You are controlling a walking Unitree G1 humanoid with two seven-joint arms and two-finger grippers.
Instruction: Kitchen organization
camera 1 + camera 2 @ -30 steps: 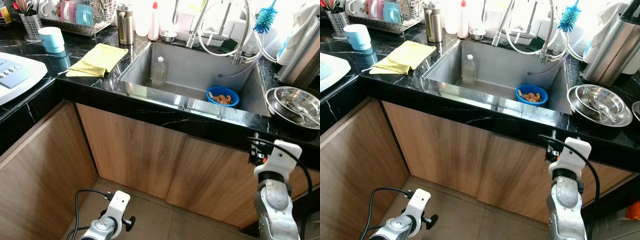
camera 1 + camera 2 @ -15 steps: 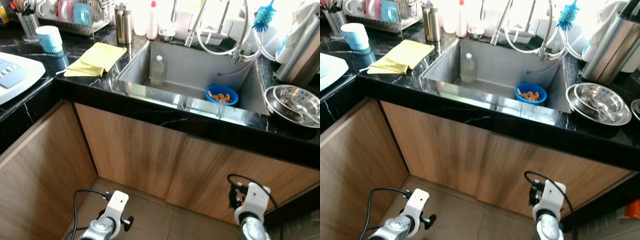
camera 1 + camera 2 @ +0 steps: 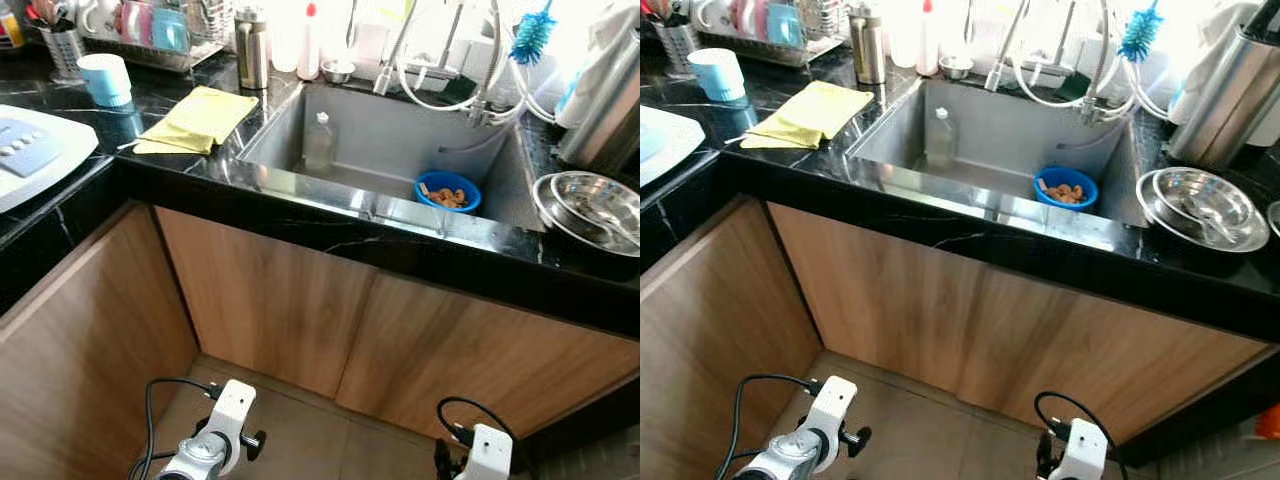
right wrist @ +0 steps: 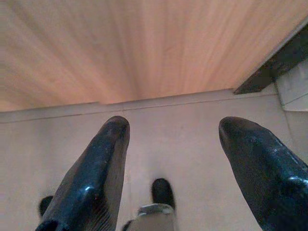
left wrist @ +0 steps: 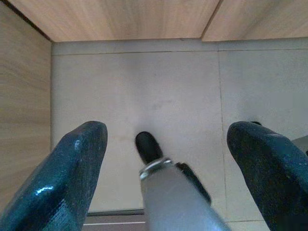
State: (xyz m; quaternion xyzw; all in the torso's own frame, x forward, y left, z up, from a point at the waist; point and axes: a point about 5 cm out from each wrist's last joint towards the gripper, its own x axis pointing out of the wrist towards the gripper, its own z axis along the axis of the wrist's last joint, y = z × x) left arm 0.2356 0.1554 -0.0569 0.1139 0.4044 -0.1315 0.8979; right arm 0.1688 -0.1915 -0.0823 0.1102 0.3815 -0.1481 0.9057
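The black stone bench runs along the wall with a steel sink set into it. Inside the sink, a clear bottle stands upright near the left wall, and a blue bowl with brownish scraps sits on the sink floor toward the front right corner. A yellow cloth lies flat on the bench just left of the sink. A light blue cup stands further left, near a dish rack at the back edge. A steel flask and a white bottle with a red cap stand at the back left corner of the sink. A stack of steel bowls rests on the bench right of the sink, and a blue brush hangs near the tap hoses. A white appliance sits at the bench's left end.

Both arms hang low before the wooden cupboard doors. The left gripper points at the tiled floor, jaws wide and holding nothing. The right gripper also points at the floor by the cupboard base, jaws wide and empty.
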